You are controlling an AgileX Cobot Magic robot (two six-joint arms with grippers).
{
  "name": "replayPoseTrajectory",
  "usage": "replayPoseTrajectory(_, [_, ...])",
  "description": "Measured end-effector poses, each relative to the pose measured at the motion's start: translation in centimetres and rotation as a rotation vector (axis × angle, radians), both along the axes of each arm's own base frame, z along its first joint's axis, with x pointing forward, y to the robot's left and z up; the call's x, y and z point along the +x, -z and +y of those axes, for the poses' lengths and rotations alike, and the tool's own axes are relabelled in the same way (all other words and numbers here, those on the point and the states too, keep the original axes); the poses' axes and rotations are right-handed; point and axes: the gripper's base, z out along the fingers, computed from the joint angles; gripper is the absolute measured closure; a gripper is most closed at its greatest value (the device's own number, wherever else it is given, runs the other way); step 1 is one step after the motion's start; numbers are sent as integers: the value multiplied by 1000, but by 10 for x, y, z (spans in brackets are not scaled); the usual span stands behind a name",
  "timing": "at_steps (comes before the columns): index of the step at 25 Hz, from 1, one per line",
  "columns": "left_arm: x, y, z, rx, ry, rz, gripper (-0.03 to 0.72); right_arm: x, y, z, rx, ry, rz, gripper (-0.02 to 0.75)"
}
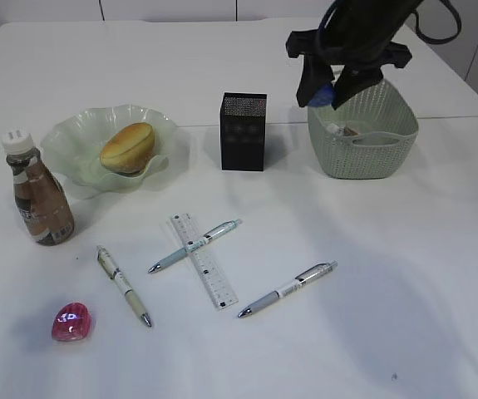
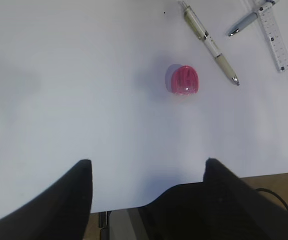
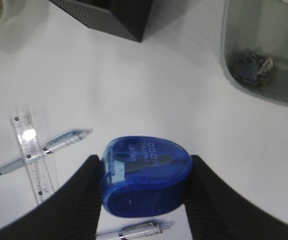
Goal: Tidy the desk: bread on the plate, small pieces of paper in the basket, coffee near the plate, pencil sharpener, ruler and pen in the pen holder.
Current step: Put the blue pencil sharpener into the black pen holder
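The right gripper (image 3: 145, 185) is clamped on a blue pencil sharpener (image 3: 145, 176), held in the air between the pen holder (image 1: 243, 131) and the basket (image 1: 363, 137), nearer the basket's rim. The sharpener is a small, rigid, smooth plastic shell, probably light and a little slippery; the jaws press its two short ends, so its long axis runs across from finger to finger, flat labelled face toward the wrist camera. The left gripper (image 2: 149, 170) hangs with its jaws apart and nothing in them, in front of a pink sharpener (image 2: 183, 80) on the desk (image 1: 388, 274). Which way the blue sharpener's blade hole faces I cannot tell. It should drop freely into the pen holder's open top once the jaws part above the holder.
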Motion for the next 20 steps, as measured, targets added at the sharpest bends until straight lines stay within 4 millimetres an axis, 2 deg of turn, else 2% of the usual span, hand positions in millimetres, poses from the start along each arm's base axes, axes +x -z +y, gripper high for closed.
replayPoseTrajectory(10, [0, 0, 0, 0, 0, 0, 199, 7, -7, 7, 66, -9, -44, 351])
replayPoseTrajectory(20, [0, 0, 0, 0, 0, 0, 199, 22, -17, 14, 117, -84, -277, 351])
